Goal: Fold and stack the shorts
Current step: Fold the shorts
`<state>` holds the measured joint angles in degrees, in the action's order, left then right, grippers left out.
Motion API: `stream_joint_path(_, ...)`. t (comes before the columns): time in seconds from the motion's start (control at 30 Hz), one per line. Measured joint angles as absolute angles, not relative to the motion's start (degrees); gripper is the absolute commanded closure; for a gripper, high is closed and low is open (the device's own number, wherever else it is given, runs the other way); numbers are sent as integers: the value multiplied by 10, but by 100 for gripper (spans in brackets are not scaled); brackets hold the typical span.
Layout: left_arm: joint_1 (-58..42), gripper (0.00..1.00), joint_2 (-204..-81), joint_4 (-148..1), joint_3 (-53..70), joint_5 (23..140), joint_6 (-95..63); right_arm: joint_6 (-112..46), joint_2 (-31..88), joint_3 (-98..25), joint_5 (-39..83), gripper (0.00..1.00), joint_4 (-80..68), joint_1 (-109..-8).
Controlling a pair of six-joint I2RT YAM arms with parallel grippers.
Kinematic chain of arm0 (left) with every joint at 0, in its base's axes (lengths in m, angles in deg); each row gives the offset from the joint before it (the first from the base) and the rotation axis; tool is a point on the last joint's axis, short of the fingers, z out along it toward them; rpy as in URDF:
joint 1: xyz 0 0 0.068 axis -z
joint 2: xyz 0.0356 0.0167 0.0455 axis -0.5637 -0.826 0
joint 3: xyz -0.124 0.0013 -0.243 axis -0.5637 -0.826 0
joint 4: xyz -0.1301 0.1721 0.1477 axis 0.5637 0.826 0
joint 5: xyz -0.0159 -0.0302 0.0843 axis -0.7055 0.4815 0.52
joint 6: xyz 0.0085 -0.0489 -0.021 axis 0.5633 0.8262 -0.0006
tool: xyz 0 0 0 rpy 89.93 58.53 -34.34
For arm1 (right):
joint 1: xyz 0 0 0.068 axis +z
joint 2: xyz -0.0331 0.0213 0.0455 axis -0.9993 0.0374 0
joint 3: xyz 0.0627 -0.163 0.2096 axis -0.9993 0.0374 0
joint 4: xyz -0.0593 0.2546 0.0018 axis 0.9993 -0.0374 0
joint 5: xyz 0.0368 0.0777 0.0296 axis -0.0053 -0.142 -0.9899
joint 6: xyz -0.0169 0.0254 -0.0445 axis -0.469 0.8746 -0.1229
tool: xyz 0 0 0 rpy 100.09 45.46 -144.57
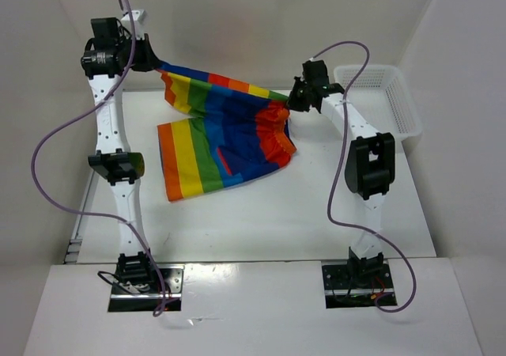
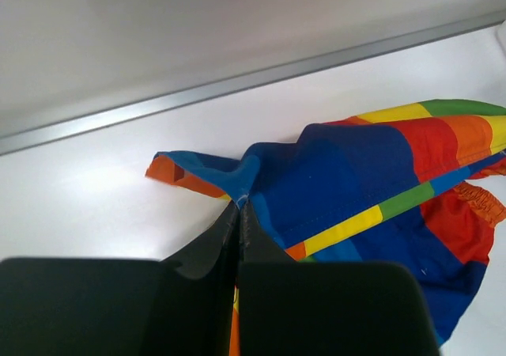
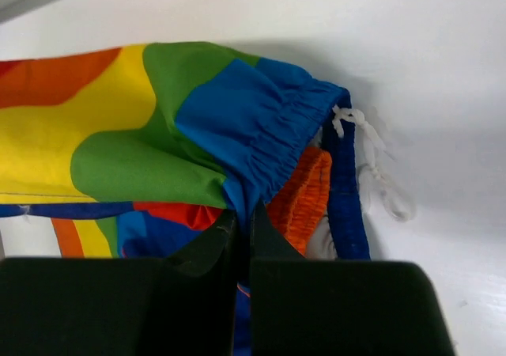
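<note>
The shorts (image 1: pixel 225 130) hang half lifted over the far middle of the desk (image 1: pixel 277 213). Their long axis runs across it from left to right. The gathered waistband is at the right end and the leg ends are toward the left.

The top edge is pulled into a taut line that slopes down from the far left to the right. Below it the cloth sags, and the lower leg lies flat on the desk. Its orange, yellow, green and blue stripes point toward the near edge.

The white drawstring (image 3: pixel 368 150) dangles loose just beside the blue elastic, over the desk top.

The left jaws, at the raised tip of the left arm (image 1: pixel 107 95), are pressed together on a blue and orange corner of the cloth. The right jaws, at the end of the right arm (image 1: pixel 352 123), are pinched shut on the bunched blue waistband.

A white mesh basket (image 1: pixel 395 103) sits at the far right of the desk, just behind the right arm and apart from the shorts.
</note>
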<state>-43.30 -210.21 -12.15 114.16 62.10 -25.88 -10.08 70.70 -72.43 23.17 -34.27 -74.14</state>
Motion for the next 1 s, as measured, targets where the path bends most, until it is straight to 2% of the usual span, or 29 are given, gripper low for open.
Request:
stream_joint_path(0.47,-301,100,-1932,4,1149,865,-259,-142,600,-587,203,100,-298,-745)
stream_joint_path(0.77,-222,100,-1933,27,1136,970,-266,-152,575,-510,195,100,-286,-754)
stream_joint_path(1.0,-219,100,-1939,36,1127,1007,-270,-154,569,-502,182,100,-281,-755)
